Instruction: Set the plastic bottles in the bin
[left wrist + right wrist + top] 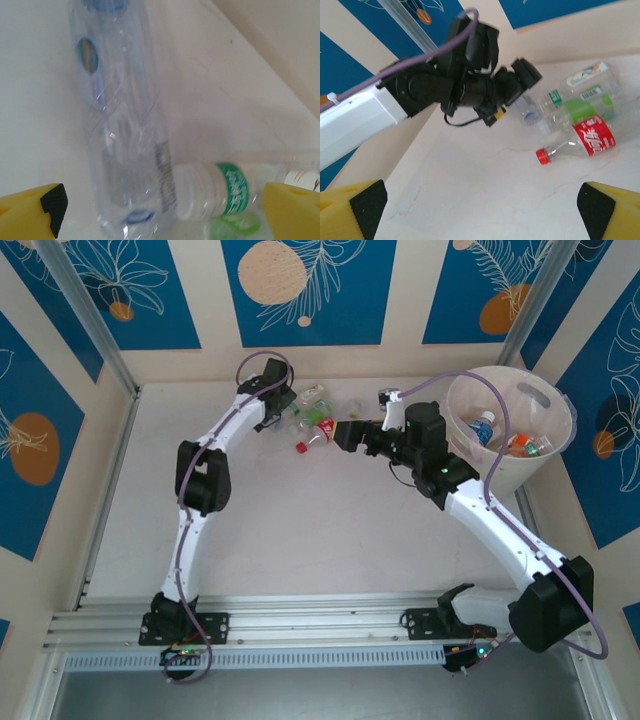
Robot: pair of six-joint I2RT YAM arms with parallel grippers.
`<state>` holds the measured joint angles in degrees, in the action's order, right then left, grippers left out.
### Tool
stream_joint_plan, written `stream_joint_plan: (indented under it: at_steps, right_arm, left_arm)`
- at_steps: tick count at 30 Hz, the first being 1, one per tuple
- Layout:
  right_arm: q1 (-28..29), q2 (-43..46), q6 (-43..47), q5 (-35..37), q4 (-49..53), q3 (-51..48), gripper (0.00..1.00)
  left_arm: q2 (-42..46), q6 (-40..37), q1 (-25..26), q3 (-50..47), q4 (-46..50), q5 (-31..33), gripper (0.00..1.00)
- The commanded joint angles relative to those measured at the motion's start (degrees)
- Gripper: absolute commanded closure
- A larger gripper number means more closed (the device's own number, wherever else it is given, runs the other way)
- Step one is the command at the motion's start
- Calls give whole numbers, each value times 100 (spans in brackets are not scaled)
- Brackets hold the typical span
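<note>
Several plastic bottles (316,418) lie in a loose pile at the far middle of the table. My left gripper (284,406) hangs open just left of the pile. In the left wrist view its jaws (165,212) straddle a clear blue-labelled bottle (125,125) and the white cap end of a green-labelled bottle (222,190). My right gripper (340,434) stands open right of the pile, nothing between its fingers (480,212). A red-labelled, red-capped bottle (582,140) lies ahead of it. The bin (515,476) stands far right with a few bottles (487,428) inside.
The left arm's wrist and purple cable (470,82) fill the upper left of the right wrist view, close to the pile. Walls with blue panels (300,290) close the back and sides. An aluminium rail (300,625) runs along the near edge.
</note>
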<state>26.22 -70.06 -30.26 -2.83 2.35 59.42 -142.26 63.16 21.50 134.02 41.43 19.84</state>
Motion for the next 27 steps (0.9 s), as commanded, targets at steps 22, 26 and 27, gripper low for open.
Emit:
stream_joint_plan:
  at_steps: [22, 26, 27]
  right_arm:
    - [94, 425, -261, 771, 568, -264, 0]
    - [94, 467, -245, 913, 617, -284, 0]
    - [94, 476, -248, 940, 625, -299, 0]
  left_arm:
    - [-1272, 460, -172, 1426, 1420, 138, 31]
    - [-1152, 256, -172, 1275, 1307, 243, 44]
    - [-1068, 224, -172, 1122, 1219, 258, 46]
